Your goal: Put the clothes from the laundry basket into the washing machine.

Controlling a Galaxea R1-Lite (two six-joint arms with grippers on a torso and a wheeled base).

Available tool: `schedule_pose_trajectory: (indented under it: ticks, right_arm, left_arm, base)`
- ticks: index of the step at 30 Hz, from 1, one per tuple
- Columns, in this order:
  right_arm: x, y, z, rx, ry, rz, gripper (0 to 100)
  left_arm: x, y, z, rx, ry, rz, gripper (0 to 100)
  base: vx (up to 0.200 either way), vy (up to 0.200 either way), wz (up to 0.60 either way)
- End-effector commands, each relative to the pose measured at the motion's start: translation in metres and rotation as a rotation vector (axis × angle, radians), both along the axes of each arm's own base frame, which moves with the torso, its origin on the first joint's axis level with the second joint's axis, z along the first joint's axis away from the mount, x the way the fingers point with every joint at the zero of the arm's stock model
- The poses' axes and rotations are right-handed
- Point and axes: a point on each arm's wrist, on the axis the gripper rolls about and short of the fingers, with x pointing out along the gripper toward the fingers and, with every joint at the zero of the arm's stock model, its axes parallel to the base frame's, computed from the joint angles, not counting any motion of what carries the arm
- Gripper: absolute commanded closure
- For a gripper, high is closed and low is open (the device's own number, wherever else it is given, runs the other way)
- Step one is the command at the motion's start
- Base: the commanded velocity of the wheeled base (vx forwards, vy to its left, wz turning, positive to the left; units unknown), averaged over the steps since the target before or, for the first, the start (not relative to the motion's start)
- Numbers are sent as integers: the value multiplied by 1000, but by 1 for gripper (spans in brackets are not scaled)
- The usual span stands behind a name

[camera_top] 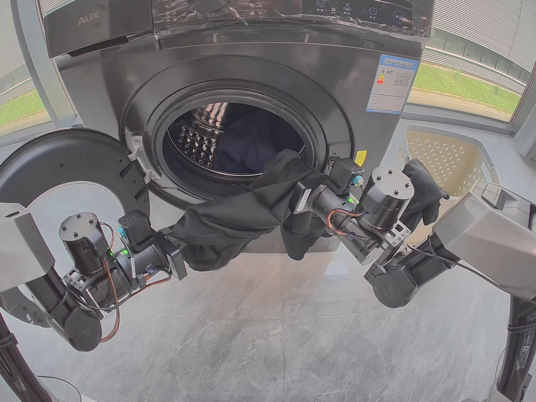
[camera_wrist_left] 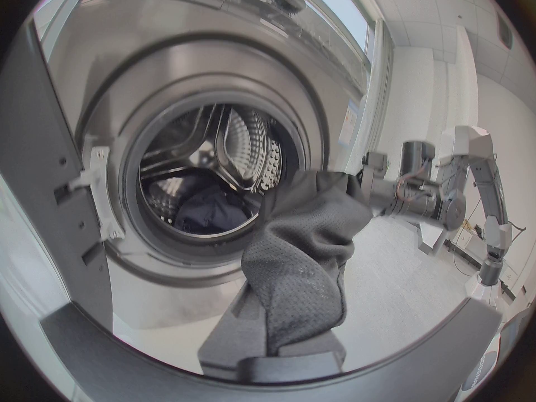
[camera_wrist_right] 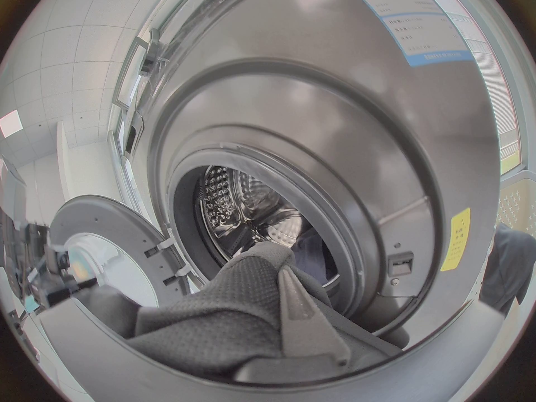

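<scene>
Left arm (camera_top: 84, 263), on the door side of the washing machine (camera_top: 234, 57):
- upper shell (camera_top: 22, 247): grey, faceted
- elbow joint: black, rounded
- motor housing (camera_top: 78, 235): black cylinder with screws round its flat cap
- orange-brown cable looped alongside the motor housing
- green indicator, lit
- camera block (camera_top: 134, 227): black, with a blue connector

Left gripper (camera_top: 177, 252): black, box-shaped body.

Right arm (camera_top: 391, 219), on the label side of the washing machine: same build as the left arm, plus a perforated grey bracket plate (camera_top: 399, 233).

Right gripper (camera_top: 298, 194): black body with a white label. Fingers (camera_wrist_right: 304, 314) are dark grey and wedge-shaped.
</scene>
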Motion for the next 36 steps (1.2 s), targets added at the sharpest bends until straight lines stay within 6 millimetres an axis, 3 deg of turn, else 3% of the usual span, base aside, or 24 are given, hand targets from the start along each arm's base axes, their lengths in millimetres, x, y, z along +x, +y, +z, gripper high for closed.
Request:
schedule_pose_trajectory:
  ticks: [1,3,4,7,14,21,24,36]
  right_arm:
    - [-5,0,10,15,-18,8,100]
    - [-5,0,10,15,-18,8,100]
    - [-5,0,10,14,-19,8,100]
    - [-6,1,12,16,-23,9,100]
    - [-10,3,15,20,-27,20,100]
    - [-9,4,14,16,-25,19,100]
    - [-10,5,14,18,-25,23,100]
    - [-27,28,2,-9,1,89,100]
  left_arm:
    - [4,-1,-22,30,72,-2,100]
    - [4,-1,-20,26,64,-2,100]
    - [4,-1,-19,24,64,-5,0]
    - [0,-1,-25,36,93,-12,0]
    - [-18,-2,-60,149,204,-106,0]
    - [-38,2,-77,208,279,-199,0]
    - [-36,0,-80,229,266,-211,0]
    - [4,-28,-45,108,81,-213,0]
  base:
    - [0,0,0]
    - [0,0,0]
    - [0,0,0]
    - [0,0,0]
    - [0,0,0]
    - [0,0,0]
    - [0,0,0]
    - [0,0,0]
